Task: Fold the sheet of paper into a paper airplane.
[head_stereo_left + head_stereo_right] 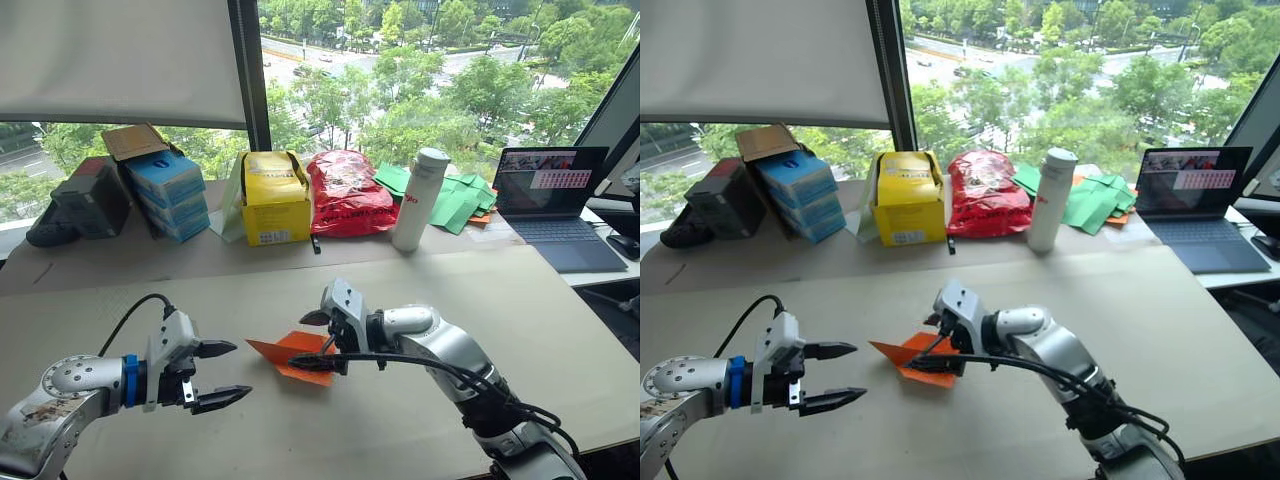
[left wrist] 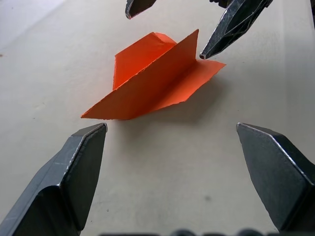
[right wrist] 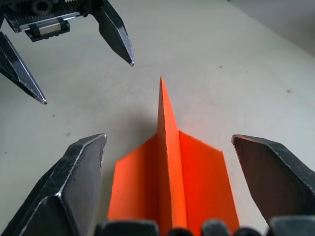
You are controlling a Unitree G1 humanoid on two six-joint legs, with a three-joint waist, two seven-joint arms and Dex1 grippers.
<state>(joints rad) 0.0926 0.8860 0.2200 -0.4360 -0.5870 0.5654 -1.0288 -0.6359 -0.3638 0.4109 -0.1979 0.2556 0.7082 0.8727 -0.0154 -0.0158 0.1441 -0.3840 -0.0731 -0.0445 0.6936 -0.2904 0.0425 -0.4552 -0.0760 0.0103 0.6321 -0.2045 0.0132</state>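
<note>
Paper airplane (image 1: pixel 292 356): lying on the beige table (image 1: pixel 560 330) between the two grippers, its nose pointing toward the left gripper, one flap standing upright along the middle.
Right gripper (image 1: pixel 315 340): hovering over the tail end, fingers standing wide apart on either side of the paper, gripping nothing.
Left gripper (image 1: pixel 225 373): sitting just off the nose, fingers spread wide, holding nothing.
Far edge: yellow box (image 1: pixel 275 197), red bag (image 1: pixel 346 192), white bottle (image 1: pixel 420 199), green paper pieces (image 1: pixel 455 200) and laptop (image 1: pixel 555 200) sitting by the window.
</note>
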